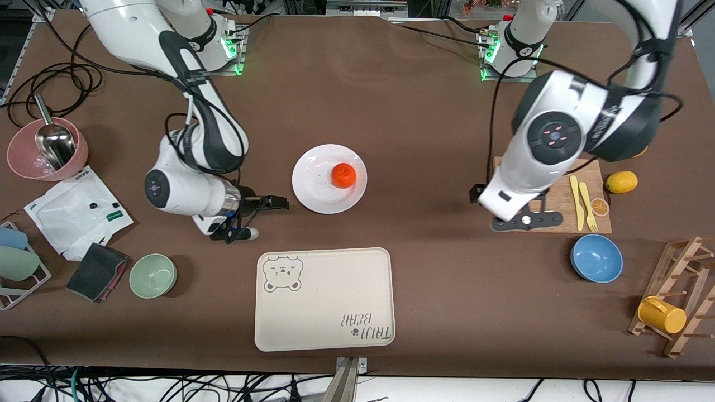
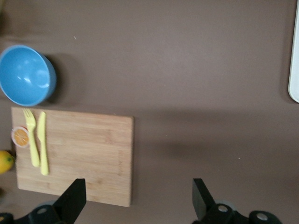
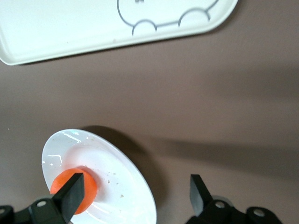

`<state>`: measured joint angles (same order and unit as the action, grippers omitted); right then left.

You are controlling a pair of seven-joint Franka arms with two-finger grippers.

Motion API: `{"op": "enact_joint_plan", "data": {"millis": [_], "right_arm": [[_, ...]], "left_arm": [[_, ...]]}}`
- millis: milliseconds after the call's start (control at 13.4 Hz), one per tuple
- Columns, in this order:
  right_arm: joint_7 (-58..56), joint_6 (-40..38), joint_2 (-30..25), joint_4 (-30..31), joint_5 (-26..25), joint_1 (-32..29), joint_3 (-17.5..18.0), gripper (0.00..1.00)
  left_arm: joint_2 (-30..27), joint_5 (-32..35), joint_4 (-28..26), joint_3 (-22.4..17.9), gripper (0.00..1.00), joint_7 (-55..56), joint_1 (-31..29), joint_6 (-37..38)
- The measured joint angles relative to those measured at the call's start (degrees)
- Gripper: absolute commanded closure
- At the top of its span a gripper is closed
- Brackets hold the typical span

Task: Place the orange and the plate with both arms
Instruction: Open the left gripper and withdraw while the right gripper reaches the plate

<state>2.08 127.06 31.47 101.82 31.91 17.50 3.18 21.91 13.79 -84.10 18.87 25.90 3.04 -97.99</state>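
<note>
Over the bare brown table, just beside the plate on the side toward the right arm's end, the right gripper hangs with its jaws spread wide and nothing between them — in the right wrist view its two black fingers stand well apart, one of them in front of the orange, though it grips neither fruit nor plate. The orange sits on the white plate, off centre, toward the left arm's end. The plate itself rests mid-table, farther from the front camera than the beige bear-print tray, which lies flat and carries nothing.

Across at the left arm's end, the left gripper hovers over the edge of the wooden cutting board — jaws fully parted here too, empty, its fingers wide in the left wrist view with the board's corner and bare table showing between them. On the board lie a yellow fork, a yellow knife and a thin orange slice. A lemon rests just beside the board, and a blue bowl sits nearer the front camera than the board.

Toward the right arm's end there is a green bowl and a pink bowl with a metal scoop in it.
</note>
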Motion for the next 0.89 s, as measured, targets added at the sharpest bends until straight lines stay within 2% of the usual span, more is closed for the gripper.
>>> {"op": "enact_joint_plan", "data": {"millis": [149, 373, 596, 745, 894], "right_arm": [[-1.6, 0.66, -1.2, 3.47, 6.16, -0.09, 0.07, 0.0], [-12.21, 0.71, -4.61, 10.33, 17.5, -0.25, -0.36, 0.0], [-23.42, 1.4, -6.31, 16.75, 24.22, -0.39, -1.01, 0.0], [-26.68, 1.9, -6.31, 18.37, 26.77, -0.46, -1.12, 0.0], [-27.27, 2.04, -6.29, 18.73, 27.39, -0.46, -1.1, 0.0]], "left_arm": [[-3.31, -0.69, 0.06, 0.11, 0.0, -5.06, -2.76, 0.56], [-7.72, -2.09, 0.05, 0.21, 0.0, -9.77, -5.45, 5.73], [-11.17, -8.28, -0.01, -0.03, 0.0, -17.6, -9.35, 8.49], [-12.93, -9.8, -0.44, -3.71, 0.0, -25.56, -10.47, 9.19], [-14.32, -10.94, -1.64, -11.64, 0.02, -30.73, -7.08, 8.91]]}}
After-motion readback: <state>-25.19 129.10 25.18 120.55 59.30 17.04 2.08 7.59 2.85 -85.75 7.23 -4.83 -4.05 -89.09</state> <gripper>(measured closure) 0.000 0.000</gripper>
